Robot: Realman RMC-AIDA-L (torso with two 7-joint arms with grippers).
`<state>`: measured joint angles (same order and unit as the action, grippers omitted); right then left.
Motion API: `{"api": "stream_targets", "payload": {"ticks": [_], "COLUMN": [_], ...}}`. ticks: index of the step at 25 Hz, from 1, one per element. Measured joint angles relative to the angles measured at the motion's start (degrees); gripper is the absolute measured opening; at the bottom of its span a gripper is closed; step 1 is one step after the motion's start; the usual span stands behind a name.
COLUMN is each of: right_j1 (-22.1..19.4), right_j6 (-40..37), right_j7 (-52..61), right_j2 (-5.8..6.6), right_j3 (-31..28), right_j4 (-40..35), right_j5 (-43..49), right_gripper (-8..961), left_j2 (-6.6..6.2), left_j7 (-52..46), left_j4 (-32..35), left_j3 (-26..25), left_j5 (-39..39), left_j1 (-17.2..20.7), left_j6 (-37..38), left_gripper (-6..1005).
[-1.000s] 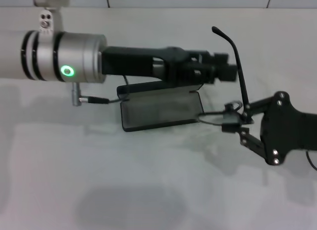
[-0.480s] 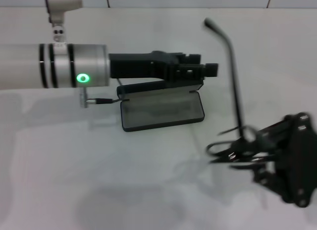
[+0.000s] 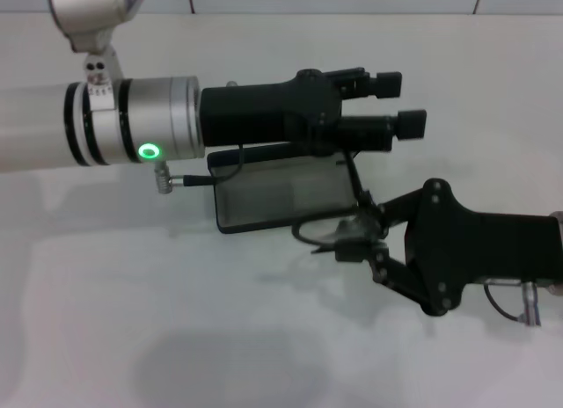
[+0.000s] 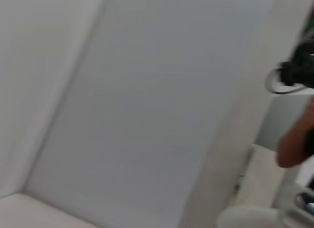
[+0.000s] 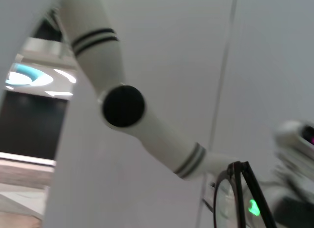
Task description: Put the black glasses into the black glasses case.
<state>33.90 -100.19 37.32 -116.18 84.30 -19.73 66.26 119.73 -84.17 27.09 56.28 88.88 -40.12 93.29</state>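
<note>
Head view shows the right gripper [image 3: 356, 241] closed on the black glasses [image 3: 332, 229], held at the near right corner of the black glasses case [image 3: 286, 193], mid-desk toward the far edge. The glasses' long axis runs roughly parallel to the open tray, which lies just left and farther from them. The left gripper [image 3: 406, 105] hovers over the case's far right side, its 2 fingers apart, holding nothing.

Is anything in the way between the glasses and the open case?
Nothing visible blocks it. The right gripper holds the black glasses at the near right corner of the open black glasses case. The left gripper reaches over the case's far edge, above the lid side, not over the tray.
</note>
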Motion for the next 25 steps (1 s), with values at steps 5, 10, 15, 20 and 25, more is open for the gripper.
{"api": "stream_targets", "payload": {"ticks": [5, 10, 15, 20, 25], "right_j1": [-0.4, -0.2, -0.2, -1.2, -4.3], "right_j6": [2.9, 4.3, 8.3, 21.3, 45.3], "right_j7": [0.5, 0.5, -0.2, -0.7, 5.1], "right_j2": [0.0, 0.03, 0.07, 0.03, 0.0], "right_j3": [-0.1, 0.0, 0.4, 6.6, 19.7], "right_j4": [-0.4, -0.4, -0.4, -6.1, -21.2], "right_j5": [-0.7, -1.2, -0.9, -1.0, -1.1], "right_gripper": [104, 103, 101, 97, 101], "left_j2": [-0.14, -0.23, -0.26, -0.6, -1.51], "left_j7": [1.7, 1.8, 2.2, 3.9, 4.4], "left_j4": [0.1, 0.1, 0.1, 0.1, 0.1], "left_j3": [0.9, 3.4, 2.4, -5.7, -7.7], "left_j5": [1.0, 1.1, -1.8, -4.1, -4.1], "left_j1": [-0.2, -1.0, -0.2, 2.3, 3.5], "left_j6": [2.6, 2.3, -0.8, -4.8, -5.3], "left_gripper": [814, 814, 814, 814, 814]}}
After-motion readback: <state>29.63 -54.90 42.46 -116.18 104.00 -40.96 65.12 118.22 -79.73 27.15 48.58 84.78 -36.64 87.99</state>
